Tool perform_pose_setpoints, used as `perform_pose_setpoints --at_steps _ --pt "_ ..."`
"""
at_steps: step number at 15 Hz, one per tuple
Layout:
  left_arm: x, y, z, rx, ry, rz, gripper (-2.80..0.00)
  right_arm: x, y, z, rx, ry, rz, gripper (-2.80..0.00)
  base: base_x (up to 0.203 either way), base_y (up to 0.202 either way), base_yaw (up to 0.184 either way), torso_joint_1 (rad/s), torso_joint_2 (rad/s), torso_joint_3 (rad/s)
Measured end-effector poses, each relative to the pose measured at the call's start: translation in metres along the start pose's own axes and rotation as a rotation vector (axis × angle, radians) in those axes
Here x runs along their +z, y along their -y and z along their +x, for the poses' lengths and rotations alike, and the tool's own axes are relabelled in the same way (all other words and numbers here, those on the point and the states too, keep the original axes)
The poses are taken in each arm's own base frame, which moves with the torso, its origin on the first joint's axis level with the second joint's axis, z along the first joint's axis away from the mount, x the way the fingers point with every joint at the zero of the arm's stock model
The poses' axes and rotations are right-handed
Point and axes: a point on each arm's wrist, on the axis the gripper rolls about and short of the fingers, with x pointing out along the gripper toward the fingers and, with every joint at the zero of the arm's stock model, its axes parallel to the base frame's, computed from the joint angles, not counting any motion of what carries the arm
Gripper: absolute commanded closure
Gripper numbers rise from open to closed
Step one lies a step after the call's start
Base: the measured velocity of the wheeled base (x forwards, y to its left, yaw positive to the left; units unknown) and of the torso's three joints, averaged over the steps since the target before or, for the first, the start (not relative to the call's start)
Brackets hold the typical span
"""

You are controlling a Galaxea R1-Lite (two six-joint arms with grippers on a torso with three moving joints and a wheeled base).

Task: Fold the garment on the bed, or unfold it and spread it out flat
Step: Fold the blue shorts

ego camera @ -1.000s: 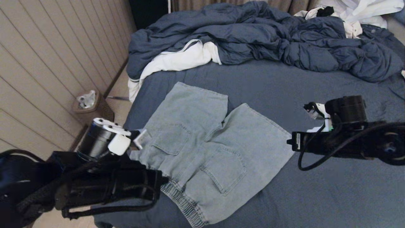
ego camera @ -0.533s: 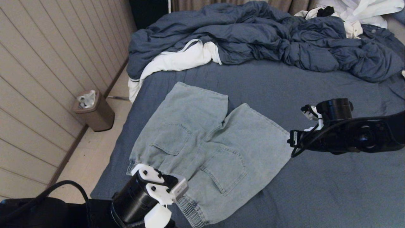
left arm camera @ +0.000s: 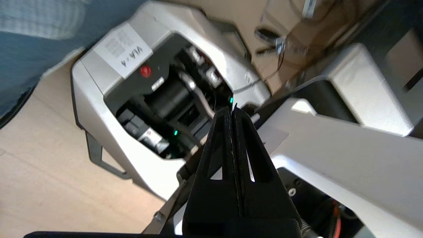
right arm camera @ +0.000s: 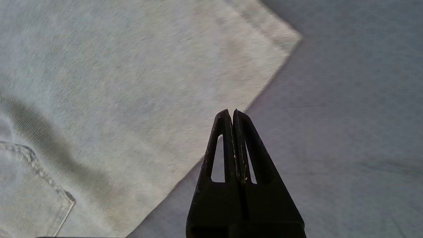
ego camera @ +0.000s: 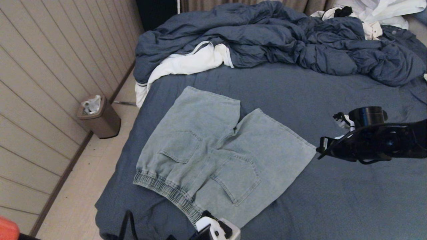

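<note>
The pale blue denim shorts (ego camera: 217,156) lie spread flat on the bed (ego camera: 300,93), back pockets up, elastic waistband toward the near edge and legs pointing away. My right arm (ego camera: 367,143) hovers just right of the right leg's hem. In the right wrist view, my right gripper (right arm camera: 233,112) is shut and empty over the sheet (right arm camera: 347,115), next to the shorts' (right arm camera: 132,82) hem edge. The left arm is pulled back; only its wrist (ego camera: 217,230) shows at the bottom edge. My left gripper (left arm camera: 231,110) is shut and empty, facing the robot's own base (left arm camera: 132,82).
A bulky dark blue duvet (ego camera: 283,36) is heaped across the far side of the bed, with a white garment (ego camera: 186,63) under its left end and more white clothing (ego camera: 377,11) at the far right. A brown bin (ego camera: 98,116) stands on the floor by the panelled wall.
The left arm has drawn back from the shorts' waistband corner to the bottom edge of view. The right arm has shifted slightly right, away from the hem, whose corner lies a bit further out.
</note>
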Motion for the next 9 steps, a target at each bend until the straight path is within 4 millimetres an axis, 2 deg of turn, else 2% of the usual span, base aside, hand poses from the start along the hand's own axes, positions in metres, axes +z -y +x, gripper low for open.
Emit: perform_pose_setpoints --at_steps 2,3,7,9 --pt "-0.004 0.005 0.014 0.01 -0.035 0.021 0.0 0.0 0.004 0.0 0.004 -0.001 0.007 0.0 0.0 0.0 0.0 0.0 0.0 0.0" --pt "-0.004 0.007 0.023 0.015 -0.045 0.025 -2.8 0.0 0.006 0.0 0.001 -0.002 0.01 0.0 0.0 0.0 0.0 0.0 0.0 0.0" --pt "0.004 0.01 0.055 0.079 0.022 0.038 -2.8 0.001 0.011 -0.001 0.031 -0.005 0.025 0.0 0.0 0.0 0.0 0.0 0.0 0.0" --pt "0.008 0.003 0.073 0.127 0.062 0.053 -2.8 0.002 0.017 -0.002 0.044 -0.004 0.037 0.0 0.0 0.0 0.0 0.0 0.0 0.0"
